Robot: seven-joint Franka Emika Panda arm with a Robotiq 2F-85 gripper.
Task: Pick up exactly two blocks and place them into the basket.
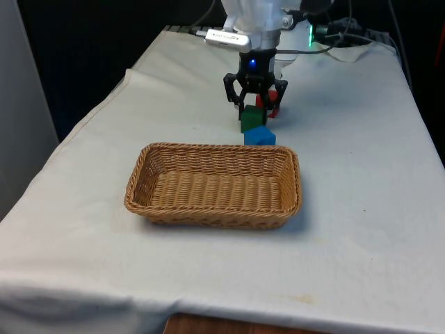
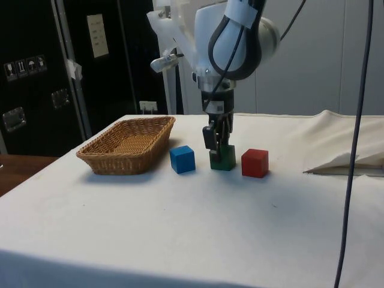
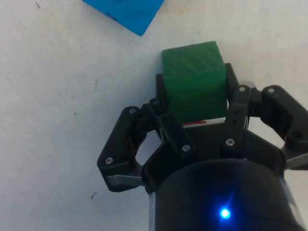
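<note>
Jaws: you see them closed on the green block (image 3: 194, 77), which rests on the desk (image 2: 180, 228).
Blue block (image 2: 182, 159): frame centre in the side view, beside the basket (image 2: 108, 157).
Red block (image 2: 255, 162): right of green.

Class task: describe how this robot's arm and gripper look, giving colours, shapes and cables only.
The arm has a glossy white, rounded shell with black cables looped along it. The gripper is black, with a round body and two fingers built from jointed links with small silver screws.
</note>
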